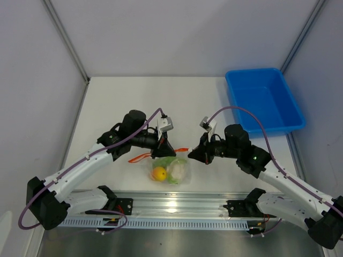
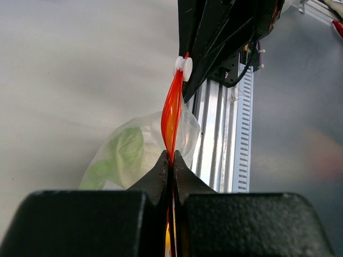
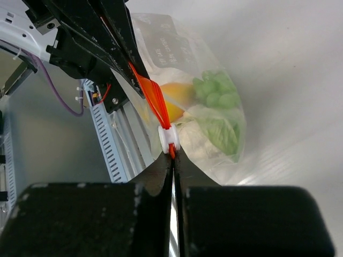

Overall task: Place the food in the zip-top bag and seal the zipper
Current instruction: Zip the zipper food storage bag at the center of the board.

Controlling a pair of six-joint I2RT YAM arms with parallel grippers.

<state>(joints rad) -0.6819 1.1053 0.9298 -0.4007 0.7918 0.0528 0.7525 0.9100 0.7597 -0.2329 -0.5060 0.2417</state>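
Note:
The zip-top bag [image 1: 170, 171] hangs low over the table's near edge, held between both grippers. Inside are the orange-yellow fruit [image 1: 159, 173], the white cauliflower [image 1: 177, 170] and the green cluster [image 1: 166, 162]. My left gripper [image 1: 165, 148] is shut on the orange-red zipper [image 1: 183, 149]; the left wrist view shows its jaws [image 2: 171, 159] pinching the strip [image 2: 171, 115]. My right gripper [image 1: 194, 153] is shut on the strip's other end [image 3: 173, 155], right behind the white slider [image 3: 169, 138]. The right wrist view shows the fruit [image 3: 174, 99] and green cluster [image 3: 217, 91] through the plastic.
A blue tray [image 1: 262, 101] stands at the back right. A metal rail [image 1: 177, 203] runs along the near edge, just under the bag. Grey walls close in the table on both sides.

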